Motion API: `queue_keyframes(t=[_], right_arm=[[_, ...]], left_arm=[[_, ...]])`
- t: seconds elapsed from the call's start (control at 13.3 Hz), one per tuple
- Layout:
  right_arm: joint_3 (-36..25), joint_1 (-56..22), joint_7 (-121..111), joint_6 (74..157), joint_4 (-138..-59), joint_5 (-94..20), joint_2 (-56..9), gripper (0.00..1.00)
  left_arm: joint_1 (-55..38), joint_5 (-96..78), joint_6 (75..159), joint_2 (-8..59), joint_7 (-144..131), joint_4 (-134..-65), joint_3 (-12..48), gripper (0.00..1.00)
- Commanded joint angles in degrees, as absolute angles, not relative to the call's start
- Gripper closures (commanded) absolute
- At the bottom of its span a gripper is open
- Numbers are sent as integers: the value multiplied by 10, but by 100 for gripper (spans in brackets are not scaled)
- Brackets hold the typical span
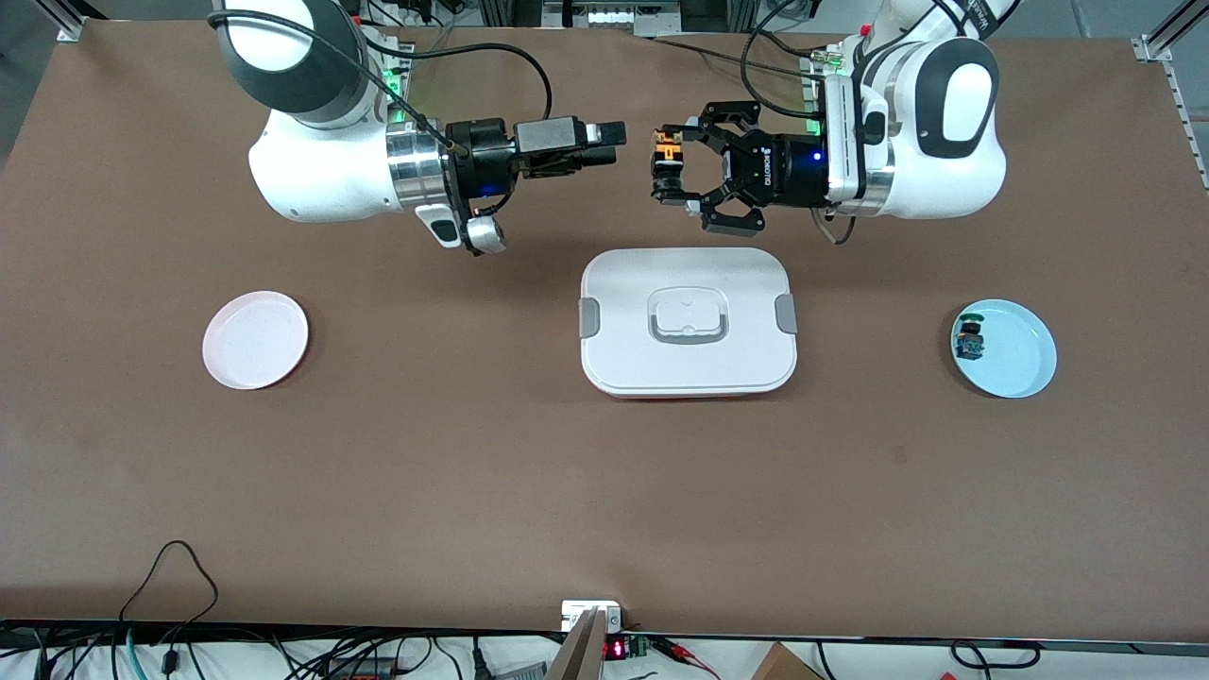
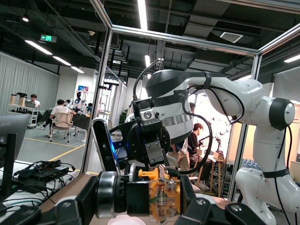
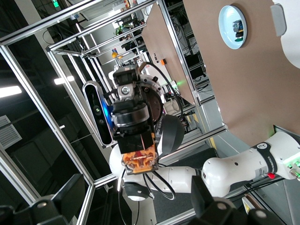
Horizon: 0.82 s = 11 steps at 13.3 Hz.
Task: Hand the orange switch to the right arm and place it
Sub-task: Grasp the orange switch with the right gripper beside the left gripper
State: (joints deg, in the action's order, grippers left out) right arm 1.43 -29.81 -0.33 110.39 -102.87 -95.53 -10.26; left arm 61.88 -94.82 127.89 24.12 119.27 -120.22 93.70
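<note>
Gripping the orange switch (image 1: 667, 154), left gripper (image 1: 667, 170) clamped tight above the table (image 1: 604, 491)

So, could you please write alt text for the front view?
The left gripper holds the orange switch in mid-air, facing the open right gripper, above a white lidded box that sits between a pink plate and a blue plate.

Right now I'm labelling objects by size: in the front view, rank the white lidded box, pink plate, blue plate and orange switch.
1. White lidded box
2. Pink plate and blue plate: look alike
3. Orange switch, though held above the table
</note>
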Motion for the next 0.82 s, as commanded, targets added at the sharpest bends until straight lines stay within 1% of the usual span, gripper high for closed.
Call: queue_keyframes(t=[0.0, 0.22, 0.53, 0.75], right_arm=[[18, -308, -11, 1122, -1000, -966, -116, 0], [18, -317, -12, 1122, -983, -964, -135, 0], [18, -321, -52, 1126, -979, -964, -146, 0], [24, -321, -52, 1169, -971, -964, -146, 0]], left_arm=[[639, -962, 1280, 225, 1192, -1203, 954, 100], [639, -961, 1280, 225, 1192, -1203, 954, 100], [639, -961, 1280, 225, 1193, -1203, 954, 100], [639, -961, 1279, 225, 1193, -1202, 954, 100]])
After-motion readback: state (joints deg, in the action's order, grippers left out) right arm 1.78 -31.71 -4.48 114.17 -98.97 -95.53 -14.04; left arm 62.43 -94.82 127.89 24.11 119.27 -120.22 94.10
